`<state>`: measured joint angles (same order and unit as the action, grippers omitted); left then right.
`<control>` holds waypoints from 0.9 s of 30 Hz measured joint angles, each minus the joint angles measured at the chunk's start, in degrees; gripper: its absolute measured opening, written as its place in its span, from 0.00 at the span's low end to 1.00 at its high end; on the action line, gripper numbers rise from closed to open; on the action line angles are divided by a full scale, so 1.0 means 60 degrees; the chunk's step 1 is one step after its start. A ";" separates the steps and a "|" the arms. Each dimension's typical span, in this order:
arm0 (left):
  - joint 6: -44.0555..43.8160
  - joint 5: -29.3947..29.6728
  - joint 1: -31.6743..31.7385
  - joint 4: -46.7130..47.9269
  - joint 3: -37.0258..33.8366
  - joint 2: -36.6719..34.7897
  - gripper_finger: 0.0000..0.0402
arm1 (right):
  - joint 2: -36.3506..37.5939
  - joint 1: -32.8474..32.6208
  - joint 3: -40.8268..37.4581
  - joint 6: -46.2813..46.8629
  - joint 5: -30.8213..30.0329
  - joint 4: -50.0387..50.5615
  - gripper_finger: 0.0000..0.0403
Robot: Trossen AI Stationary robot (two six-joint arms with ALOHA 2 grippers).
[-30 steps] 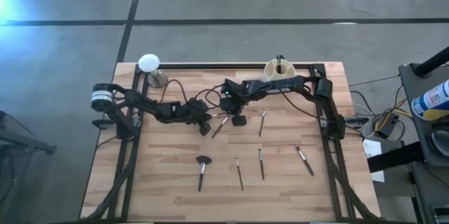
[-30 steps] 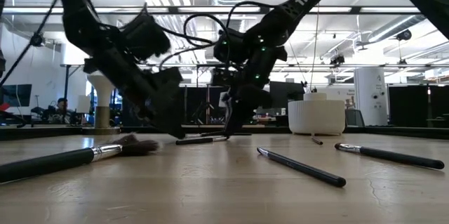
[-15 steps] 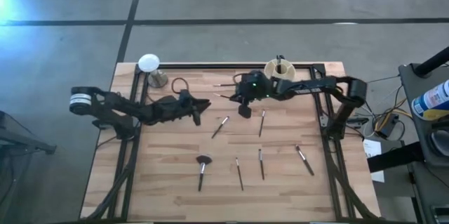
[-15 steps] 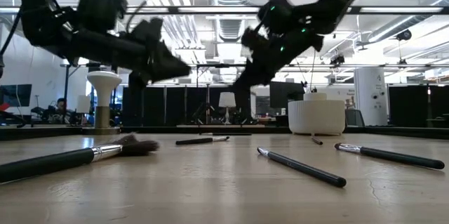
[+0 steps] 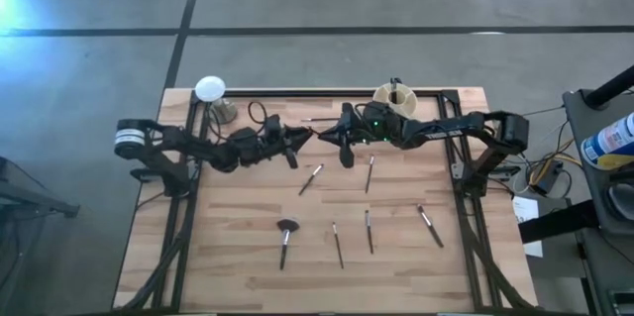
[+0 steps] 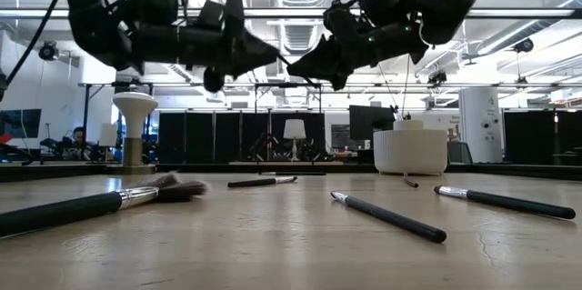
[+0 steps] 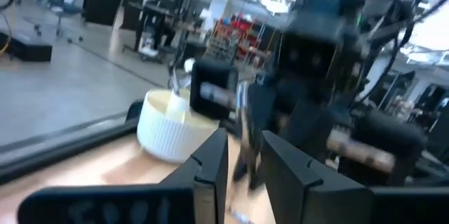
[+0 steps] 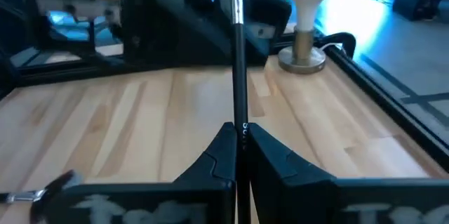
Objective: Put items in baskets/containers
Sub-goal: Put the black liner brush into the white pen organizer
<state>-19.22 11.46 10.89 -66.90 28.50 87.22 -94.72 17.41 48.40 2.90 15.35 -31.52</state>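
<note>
— Both arms have come up off the table (image 5: 228, 257) in the last second; they were down among the loose brushes (image 5: 369, 172) and now face each other above the far middle.

— And the fingers?

— The right gripper (image 8: 238, 140) stays clenched on a thin dark-handled brush (image 8: 238, 62), tip aimed at the left arm. The left gripper (image 7: 244, 147) has just parted its fingers; I can't tell if it touches that brush.

— So nothing dropped in yet?

— No. The cream cup (image 5: 394, 97) sits at the far edge towards the right corner, just behind the right arm. I count six brushes lying across the table's middle and near side.
</note>
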 joint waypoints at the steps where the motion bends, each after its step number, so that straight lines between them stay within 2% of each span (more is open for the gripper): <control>1: 0.0016 0.0009 0.0025 -0.0093 0.0019 0.0000 0.19 | -0.0006 -0.0037 -0.0028 -0.0006 0.0006 -0.0055 0.03; 8: 0.0028 -0.0048 0.0070 -0.0553 0.0053 0.0000 0.19 | -0.0007 -0.0120 -0.0084 -0.0055 0.0022 -0.0345 0.03; 11: 0.0258 -0.0460 0.0077 -0.0553 0.0059 0.0001 0.19 | -0.0007 -0.0153 -0.0122 -0.0075 0.0041 -0.0582 0.03; 13: 0.0295 -0.0715 0.0077 -0.0598 0.0076 0.0001 0.16 | -0.0007 -0.0160 -0.0130 -0.0091 0.0062 -0.0706 0.03; 17: 0.0521 -0.0911 0.0083 -0.0684 0.0082 0.0004 0.04 | -0.0007 -0.0156 -0.0141 -0.0113 0.0056 -0.0707 0.03; 21: 0.0676 -0.1125 0.0211 -0.0710 0.0082 -0.0032 0.03 | -0.0005 -0.0160 -0.0138 -0.0182 0.0057 -0.0661 0.04; 24: 0.0659 -0.1451 0.0404 -0.0341 0.0153 -0.0129 0.03 | 0.0053 -0.0153 -0.0117 -0.0146 0.0006 -0.0197 0.08; 27: 0.0651 -0.1611 0.0703 0.0610 0.0427 -0.0387 0.03 | 0.0353 -0.0116 -0.0149 -0.0432 -0.0314 0.0867 0.17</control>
<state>-15.31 1.79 15.11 -63.24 31.07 84.90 -92.60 16.71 47.50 0.30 13.47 -26.32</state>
